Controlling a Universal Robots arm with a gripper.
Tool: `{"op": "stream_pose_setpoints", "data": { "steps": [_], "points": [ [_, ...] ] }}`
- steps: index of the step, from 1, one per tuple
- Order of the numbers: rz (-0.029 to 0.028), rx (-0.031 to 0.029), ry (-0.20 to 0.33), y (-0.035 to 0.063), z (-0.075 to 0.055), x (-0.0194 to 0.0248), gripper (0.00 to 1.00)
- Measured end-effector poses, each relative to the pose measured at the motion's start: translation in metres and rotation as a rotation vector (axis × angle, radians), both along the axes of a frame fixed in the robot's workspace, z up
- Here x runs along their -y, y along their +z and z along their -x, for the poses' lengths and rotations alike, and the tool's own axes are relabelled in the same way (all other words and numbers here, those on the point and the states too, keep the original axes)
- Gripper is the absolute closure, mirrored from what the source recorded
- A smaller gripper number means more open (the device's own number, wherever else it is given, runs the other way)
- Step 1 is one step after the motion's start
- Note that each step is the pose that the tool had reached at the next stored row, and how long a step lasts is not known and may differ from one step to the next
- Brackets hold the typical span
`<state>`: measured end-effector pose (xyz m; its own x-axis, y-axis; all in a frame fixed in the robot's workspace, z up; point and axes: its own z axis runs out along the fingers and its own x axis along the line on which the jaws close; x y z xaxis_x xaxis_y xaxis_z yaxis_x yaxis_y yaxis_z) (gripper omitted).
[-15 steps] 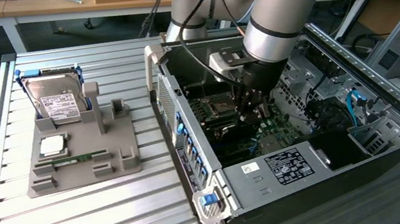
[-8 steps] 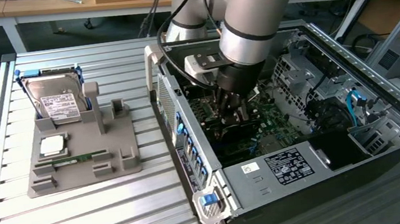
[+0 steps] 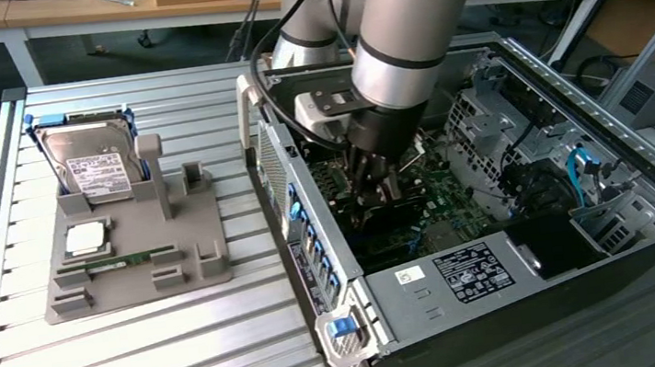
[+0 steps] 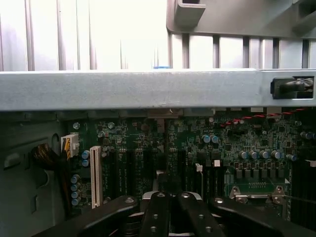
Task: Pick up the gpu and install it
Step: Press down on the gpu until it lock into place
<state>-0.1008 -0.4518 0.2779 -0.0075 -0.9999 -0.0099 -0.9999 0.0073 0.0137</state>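
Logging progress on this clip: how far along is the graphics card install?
Done: the card is off the grey parts holder, where the hard drive and memory stick remain. In hand: the gripper, fingers shut, is down inside the open computer case over the motherboard. Left: whether the card is seated cannot be told.

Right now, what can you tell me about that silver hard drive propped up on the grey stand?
The hard drive is a flat silver metal box with a white printed label on its face. It stands on edge, leaning back, in a slot at the far end of the grey plastic holder, with a blue frame behind it. It sits at the exterior view's left, apart from the open computer case.
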Motion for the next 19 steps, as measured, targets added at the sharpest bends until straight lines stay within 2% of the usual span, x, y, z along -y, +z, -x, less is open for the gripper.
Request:
{"op": "stream_pose_setpoints", "data": {
  "steps": [19],
  "points": [
    [0.0001, -0.0001, 0.0, -0.0026, 0.0022, 0.0, 0.9]
  ]
}}
